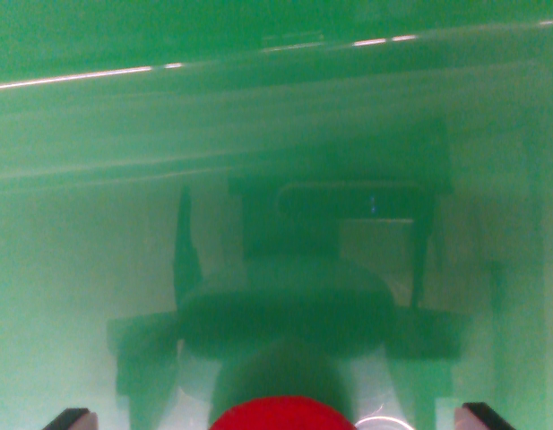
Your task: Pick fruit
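Observation:
A red rounded fruit shows only as a cap at the bottom middle of the wrist view; the frame edge cuts off the rest. My gripper is open. Its dark left fingertip and right fingertip sit in the bottom corners, each well apart from the fruit's sides. The fruit lies between them over a glossy green surface. A dark, blurred mirror image of my gripper and arm fills the middle of that surface.
The green surface fills the whole view. Near the top, a bright thin edge line runs across like a rim or fold. A small pale glint lies just right of the fruit.

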{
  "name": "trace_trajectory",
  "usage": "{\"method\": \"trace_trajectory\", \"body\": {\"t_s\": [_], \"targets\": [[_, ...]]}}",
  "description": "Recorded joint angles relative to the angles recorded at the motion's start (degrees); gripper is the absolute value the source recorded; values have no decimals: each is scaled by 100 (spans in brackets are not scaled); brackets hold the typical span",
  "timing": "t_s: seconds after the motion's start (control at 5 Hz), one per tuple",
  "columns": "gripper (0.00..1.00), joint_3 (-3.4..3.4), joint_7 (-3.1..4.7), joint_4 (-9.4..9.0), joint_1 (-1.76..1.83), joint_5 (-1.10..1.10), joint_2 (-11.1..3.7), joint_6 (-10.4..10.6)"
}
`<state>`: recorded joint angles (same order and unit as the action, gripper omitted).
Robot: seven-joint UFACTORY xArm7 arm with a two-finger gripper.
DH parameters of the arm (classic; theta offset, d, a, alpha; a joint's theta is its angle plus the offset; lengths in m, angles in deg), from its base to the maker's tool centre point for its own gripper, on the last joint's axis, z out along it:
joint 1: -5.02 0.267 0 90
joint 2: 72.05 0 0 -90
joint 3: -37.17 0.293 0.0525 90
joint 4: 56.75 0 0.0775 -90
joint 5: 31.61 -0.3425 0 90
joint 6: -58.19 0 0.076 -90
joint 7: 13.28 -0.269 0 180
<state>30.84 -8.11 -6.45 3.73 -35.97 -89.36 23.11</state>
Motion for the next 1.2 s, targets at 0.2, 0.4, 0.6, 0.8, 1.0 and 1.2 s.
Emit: {"method": "trace_trajectory", "body": {"t_s": [0.2,0.4,0.6,0.8,1.0,1.2], "targets": [[100,-1,-2,24,1,3,14,-37],[100,-1,-2,24,1,3,14,-37],[100,-2,-7,69,2,8,40,-108],[100,-2,-7,69,2,8,40,-108],[100,-4,-14,135,4,17,77,-211],[100,-4,-14,135,4,17,77,-211]]}}
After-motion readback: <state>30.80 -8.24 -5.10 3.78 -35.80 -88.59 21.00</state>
